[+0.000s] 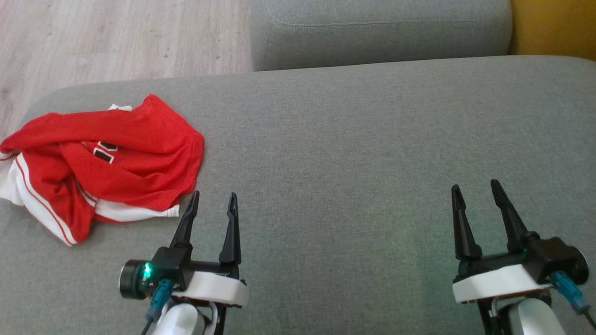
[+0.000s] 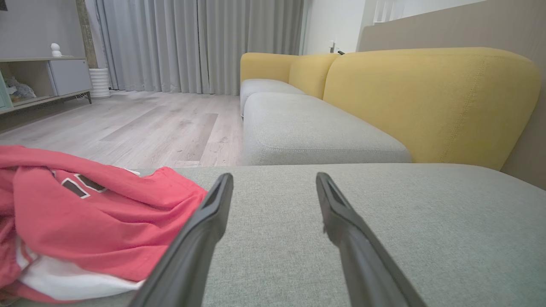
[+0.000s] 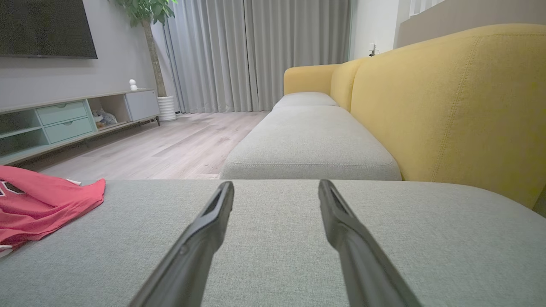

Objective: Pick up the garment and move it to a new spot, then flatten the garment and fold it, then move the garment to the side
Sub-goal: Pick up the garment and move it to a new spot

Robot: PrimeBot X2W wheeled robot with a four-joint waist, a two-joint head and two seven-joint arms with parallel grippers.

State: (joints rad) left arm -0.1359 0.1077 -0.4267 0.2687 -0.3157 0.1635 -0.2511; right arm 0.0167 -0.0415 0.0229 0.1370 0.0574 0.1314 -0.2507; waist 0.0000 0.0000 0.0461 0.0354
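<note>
The garment [image 1: 100, 163] is a crumpled red jersey with white trim, lying at the left end of the grey sofa cushion [image 1: 349, 153]. My left gripper [image 1: 213, 199] stands open just right of its lower corner, with nothing between the fingers. In the left wrist view the garment [image 2: 89, 221] bunches beside the left finger [image 2: 200, 238] of the open gripper [image 2: 274, 179]. My right gripper [image 1: 475, 187] is open far to the right over bare cushion. From the right wrist view the garment [image 3: 38, 204] lies far left, and the gripper [image 3: 276, 186] holds nothing.
A second grey seat cushion [image 1: 379, 30] lies beyond the near one, with a yellow backrest [image 2: 431, 98] along the right. Wooden floor [image 1: 116, 39] borders the cushion's far left edge. A TV cabinet [image 3: 64, 121] and curtains stand across the room.
</note>
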